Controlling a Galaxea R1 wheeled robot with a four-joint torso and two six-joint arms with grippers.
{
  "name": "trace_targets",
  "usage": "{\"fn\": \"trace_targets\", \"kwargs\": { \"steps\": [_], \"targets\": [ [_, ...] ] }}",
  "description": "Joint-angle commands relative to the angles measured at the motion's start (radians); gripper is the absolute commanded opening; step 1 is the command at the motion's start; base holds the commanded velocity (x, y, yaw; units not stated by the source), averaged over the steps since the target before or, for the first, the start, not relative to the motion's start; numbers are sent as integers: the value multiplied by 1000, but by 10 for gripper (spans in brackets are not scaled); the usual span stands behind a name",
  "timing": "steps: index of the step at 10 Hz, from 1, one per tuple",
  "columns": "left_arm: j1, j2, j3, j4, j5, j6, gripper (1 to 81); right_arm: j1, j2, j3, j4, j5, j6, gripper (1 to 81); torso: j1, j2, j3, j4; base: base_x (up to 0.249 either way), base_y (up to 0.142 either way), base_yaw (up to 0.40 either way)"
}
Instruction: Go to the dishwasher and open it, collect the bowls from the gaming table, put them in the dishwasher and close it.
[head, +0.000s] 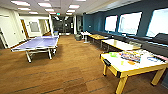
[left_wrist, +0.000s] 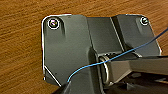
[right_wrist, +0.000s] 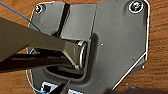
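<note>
Near right on the wood floor (head: 62, 72), the gaming table (head: 120, 68) carries a lime bowl (head: 113, 54); whether either gripper is open I cannot tell.

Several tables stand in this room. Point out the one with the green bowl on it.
The gaming table, nearest on the right: yellow rim and legs, white top. The green bowl sits at its far corner; the ping-pong table is blue.

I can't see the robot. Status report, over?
Grippers: can't tell. Green bowl on gaming table, ahead right. Ping-pong table off left; wood floor between.
</note>
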Motion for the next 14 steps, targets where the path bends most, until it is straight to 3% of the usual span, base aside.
{"fn": "trace_targets", "kwargs": {
  "steps": [1,4,14],
  "targets": [
    [-48,-2,-3,-2,48,3,811,44,5,4,-2,-40,-1,811,0,0,0,0,160,0,0],
    [-48,-1,-3,-2,48,3,811,44,5,4,-2,-40,-1,811,0,0,0,0,132,0,0],
    [-48,4,0,0,57,8,811,44,5,4,-2,-39,-1,811,0,1,0,0,0,0,-11]
  ]
}}
